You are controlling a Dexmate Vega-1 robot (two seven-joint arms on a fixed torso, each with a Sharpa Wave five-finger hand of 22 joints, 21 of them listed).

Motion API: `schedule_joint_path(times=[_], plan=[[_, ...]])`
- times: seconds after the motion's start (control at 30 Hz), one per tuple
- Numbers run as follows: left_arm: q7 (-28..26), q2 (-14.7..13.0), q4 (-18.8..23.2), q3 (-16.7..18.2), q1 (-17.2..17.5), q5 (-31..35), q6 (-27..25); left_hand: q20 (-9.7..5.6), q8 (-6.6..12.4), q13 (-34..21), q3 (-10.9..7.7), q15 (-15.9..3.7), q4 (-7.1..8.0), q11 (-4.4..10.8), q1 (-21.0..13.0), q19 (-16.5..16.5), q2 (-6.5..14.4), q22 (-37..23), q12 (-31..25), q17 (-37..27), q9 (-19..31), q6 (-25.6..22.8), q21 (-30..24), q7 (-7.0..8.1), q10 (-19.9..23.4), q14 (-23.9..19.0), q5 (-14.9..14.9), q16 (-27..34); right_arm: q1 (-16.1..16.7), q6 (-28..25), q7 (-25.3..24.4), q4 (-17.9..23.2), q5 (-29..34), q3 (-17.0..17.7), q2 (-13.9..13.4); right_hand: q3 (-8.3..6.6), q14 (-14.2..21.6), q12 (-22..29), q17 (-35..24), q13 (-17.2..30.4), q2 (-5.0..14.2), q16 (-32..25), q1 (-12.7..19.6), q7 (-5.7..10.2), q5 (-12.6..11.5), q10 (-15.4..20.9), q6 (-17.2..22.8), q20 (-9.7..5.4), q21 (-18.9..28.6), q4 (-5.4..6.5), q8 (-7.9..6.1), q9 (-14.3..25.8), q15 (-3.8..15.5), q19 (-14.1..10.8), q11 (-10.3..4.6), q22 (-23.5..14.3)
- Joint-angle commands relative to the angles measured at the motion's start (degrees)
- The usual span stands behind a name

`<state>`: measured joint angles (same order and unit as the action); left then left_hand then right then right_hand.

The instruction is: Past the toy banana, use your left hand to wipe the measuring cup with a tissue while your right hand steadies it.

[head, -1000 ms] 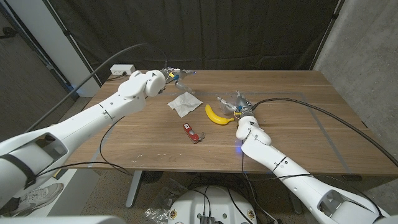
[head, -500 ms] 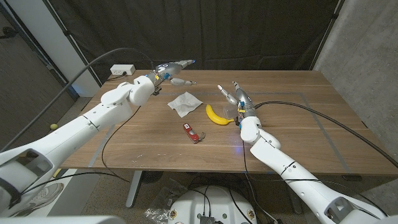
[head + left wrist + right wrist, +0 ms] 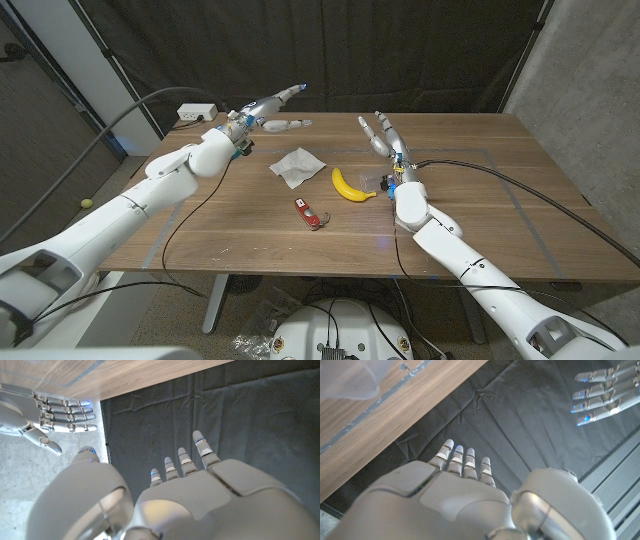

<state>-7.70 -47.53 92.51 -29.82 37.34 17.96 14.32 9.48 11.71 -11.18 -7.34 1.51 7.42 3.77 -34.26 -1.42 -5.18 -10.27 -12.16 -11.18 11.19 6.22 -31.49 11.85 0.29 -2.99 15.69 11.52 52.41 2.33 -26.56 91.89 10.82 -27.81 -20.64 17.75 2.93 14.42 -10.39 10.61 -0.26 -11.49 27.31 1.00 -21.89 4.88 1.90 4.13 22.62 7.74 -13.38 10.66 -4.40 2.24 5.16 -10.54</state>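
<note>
The yellow toy banana lies mid-table. Just right of it stands the clear measuring cup, faint against the wood; it also shows as a translucent shape in the right wrist view. A white tissue lies crumpled to the banana's left. My left hand is raised over the far left of the table, fingers stretched out, holding nothing. My right hand is lifted above and behind the cup, fingers spread upward, empty. Each wrist view shows its own hand, the left and the right, with straight fingers.
A red folding tool lies in front of the banana. A white power strip sits at the far left corner. Black cables run over the right side of the table. A dark curtain hangs behind.
Both hands have risen from the table. The left swung up towards the far edge; the right lifted away from the cup.
</note>
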Motion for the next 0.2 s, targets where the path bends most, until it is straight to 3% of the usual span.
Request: schedule_joint_path(times=[0.03,0.2], plan=[[-1.3,0.5,-2.8,4.0,3.6,-6.0,4.1,0.02,-0.08,-0.2,0.36,0.36,0.10,-0.14,0.4,0.6,-0.1,-0.3,0.0,-0.2,-0.1,-0.1,0.4,0.09,-0.4,-0.1,0.4,0.0,0.3,10.4,-2.3,-3.2,-4.5,3.2,1.7,-0.21,0.3,0.4,0.1,0.1,0.60,-0.2,0.3,0.00,-0.4,0.9,1.0,-0.39,-0.4,-0.18,-0.53,0.1,0.90,-0.1,-0.09,-0.2],[-0.8,1.7,-4.6,4.0,3.4,-7.1,3.1,-0.12,-0.19,-0.1,0.42,0.36,0.14,-0.50,0.5,0.6,0.2,-0.3,0.0,-0.2,-0.1,0.1,0.6,-0.52,-0.4,-0.1,0.4,0.0,-1.1,11.0,-2.2,-4.9,-4.1,3.2,1.9,-0.35,0.6,0.4,0.1,0.1,0.89,-0.2,0.4,-0.06,-0.4,1.0,1.1,-0.38,-0.4,-0.23,-0.41,0.1,1.23,-0.2,-0.26,-0.2]])
